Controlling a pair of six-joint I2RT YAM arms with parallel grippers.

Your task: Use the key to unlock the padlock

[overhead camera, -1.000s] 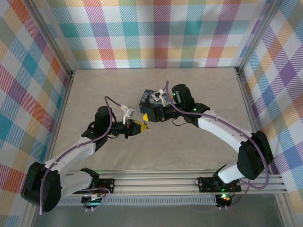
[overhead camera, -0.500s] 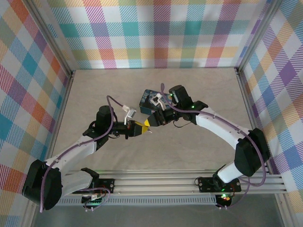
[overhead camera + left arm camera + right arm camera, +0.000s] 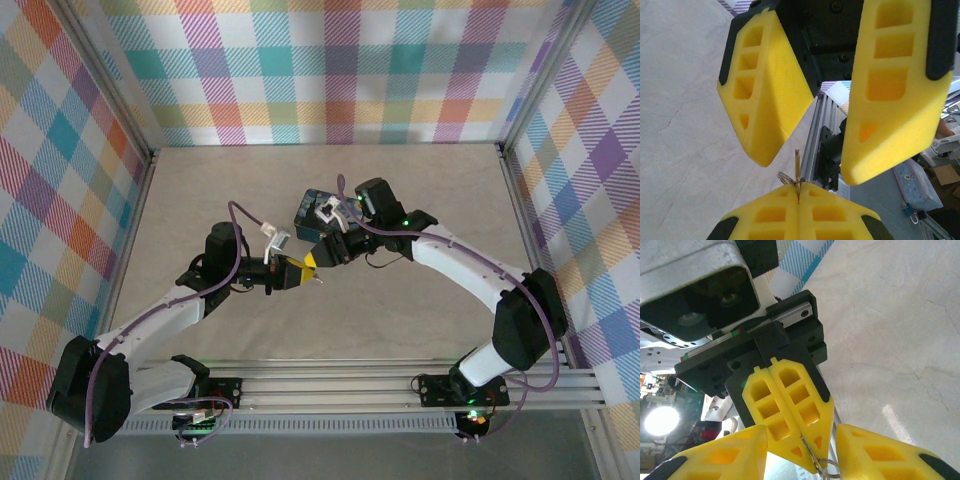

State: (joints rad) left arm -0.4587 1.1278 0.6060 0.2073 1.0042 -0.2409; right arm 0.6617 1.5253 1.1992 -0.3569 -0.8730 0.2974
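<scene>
Over the middle of the pale marbled bench, the left hand is pinched shut on the small ringed metal key, the half-open, empty right hand straddles it, and the dark blue box just behind is too big to be the padlock; unlocking is, I judge, all ahead.

Key mostly hidden in left hand

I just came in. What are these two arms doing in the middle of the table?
The left gripper is shut on a small key, pinched at its ring end. The right gripper is open, its fingers on either side of the key's tip, not gripping it. A blue object lies on the table behind them; it is too big to be the padlock.
</scene>
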